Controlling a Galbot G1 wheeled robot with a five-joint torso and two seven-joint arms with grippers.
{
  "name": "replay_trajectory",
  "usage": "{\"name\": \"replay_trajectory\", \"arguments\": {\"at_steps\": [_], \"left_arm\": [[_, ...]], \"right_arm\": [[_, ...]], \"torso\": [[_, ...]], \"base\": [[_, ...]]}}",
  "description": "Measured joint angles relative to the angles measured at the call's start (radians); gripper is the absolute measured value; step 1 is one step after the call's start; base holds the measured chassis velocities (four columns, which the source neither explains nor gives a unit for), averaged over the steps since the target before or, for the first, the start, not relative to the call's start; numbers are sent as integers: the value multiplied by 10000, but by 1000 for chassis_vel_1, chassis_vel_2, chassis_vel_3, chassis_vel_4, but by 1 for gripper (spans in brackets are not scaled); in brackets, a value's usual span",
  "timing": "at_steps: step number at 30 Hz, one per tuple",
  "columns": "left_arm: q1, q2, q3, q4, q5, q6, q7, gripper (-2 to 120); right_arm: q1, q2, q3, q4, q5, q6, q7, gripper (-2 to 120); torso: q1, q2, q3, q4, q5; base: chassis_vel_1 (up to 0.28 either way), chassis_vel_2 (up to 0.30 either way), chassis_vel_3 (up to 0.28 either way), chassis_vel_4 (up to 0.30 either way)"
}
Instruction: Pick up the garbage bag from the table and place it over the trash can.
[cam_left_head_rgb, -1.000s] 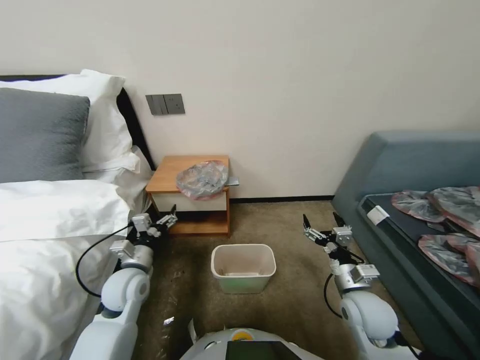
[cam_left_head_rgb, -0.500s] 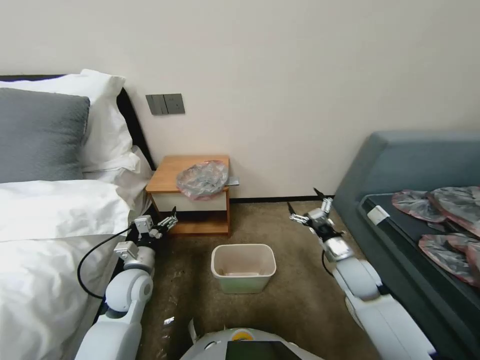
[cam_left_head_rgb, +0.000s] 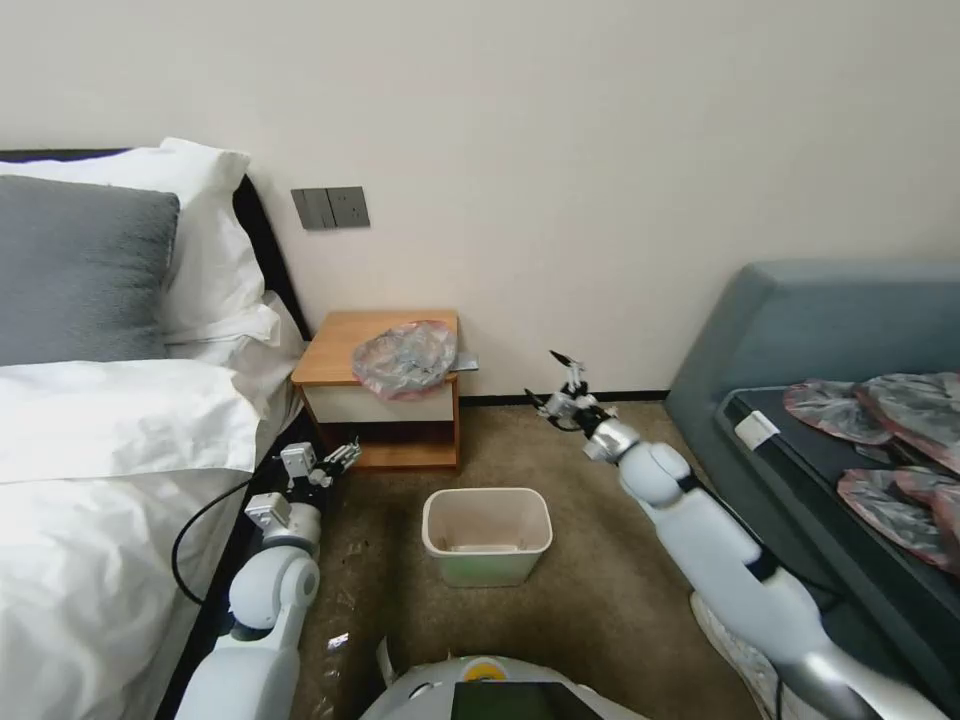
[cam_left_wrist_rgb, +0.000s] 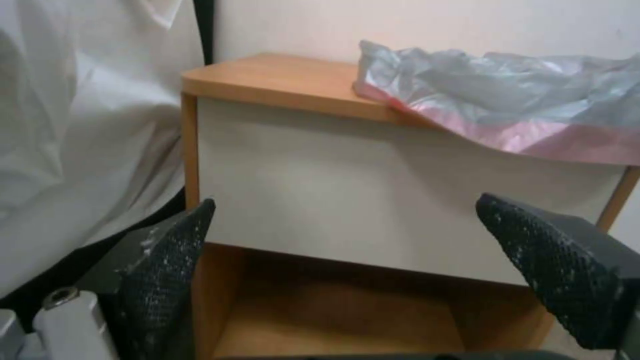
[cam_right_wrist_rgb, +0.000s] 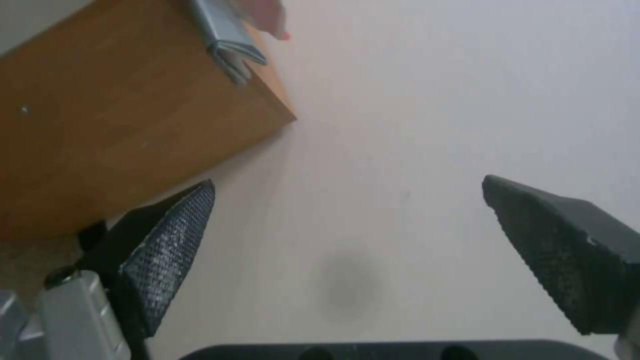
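One garbage bag (cam_left_head_rgb: 404, 358) lies on the table (cam_left_head_rgb: 340, 345), a crumpled heap of thin grey film, wrinkled and translucent, with a pinkish-red rim that droops over the white drawer front (cam_left_wrist_rgb: 373, 200) at the table's right front corner. The table itself is a small orange-brown wooden box with a lower shelf (cam_left_head_rgb: 405, 455) open beneath the drawer. One trash can (cam_left_head_rgb: 487, 535) stands on the carpet in front of the table and apart from it, beige plastic, rectangular with rounded corners and a rolled rim, going pale green towards its base. I have two hands, both spread wide and holding nothing. My left hand (cam_left_head_rgb: 343, 458) is low, near the table's lower left corner beside the bed (cam_left_head_rgb: 100, 480), the arm bent up from the elbow; from its wrist I see its two dark, mesh-textured fingertips (cam_left_wrist_rgb: 167, 260) framing the drawer front, with the bag above them. My right hand (cam_left_head_rgb: 556, 385) is stretched out on a nearly straight arm to the right of the table, at about drawer height and near the wall (cam_left_head_rgb: 600, 150), well apart from the bag; its wrist view looks along the table's plain wooden side panel (cam_right_wrist_rgb: 120, 120). Several flat grey-pink bags (cam_left_head_rgb: 880, 430) lie on the grey-blue sofa (cam_left_head_rgb: 800, 330), far right of the table.
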Motion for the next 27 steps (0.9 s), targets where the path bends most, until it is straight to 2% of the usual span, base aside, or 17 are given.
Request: {"name": "replay_trajectory", "arguments": {"at_steps": [2,5,7,9,16,23,26,27], "left_arm": [[-44,-10,-65,88,170,-119,39,100],[-56,-6,-81,102,196,-138,43,100],[-65,-22,-108,180,470,-231,47,100],[2,-87,-61,199,597,-290,51,100],[104,-247,25,211,907,-414,81,100],[162,-275,10,157,980,-458,95,100],[216,-298,10,167,1010,-500,95,100],[245,-322,15,180,1027,-515,94,100]], "right_arm": [[674,257,-547,-616,-287,91,-15,100],[910,359,-765,-861,-389,114,-24,100],[1659,622,-1526,-1640,-708,223,-62,100],[1929,819,-1788,-2072,-972,444,-41,100],[2508,1260,-2267,-2656,-1423,729,61,100],[2817,1653,-2258,-3072,-1935,1064,117,100],[2945,1749,-2262,-3229,-1973,1131,143,96],[3024,1769,-2294,-3313,-1992,1161,142,90]], "torso": [[0,0,-1,-1,1],[0,-1,-1,-2,1],[0,0,0,-2,0],[0,0,-1,-2,3],[0,-1,-1,-2,2],[0,0,-2,-2,2],[0,-1,-1,-2,2],[0,0,-1,-2,3]], "base": [[0,0,0,0],[0,0,0,0],[0,0,0,0],[0,0,0,0],[0,0,0,0],[0,0,0,0],[0,0,0,0],[0,0,0,0]]}}
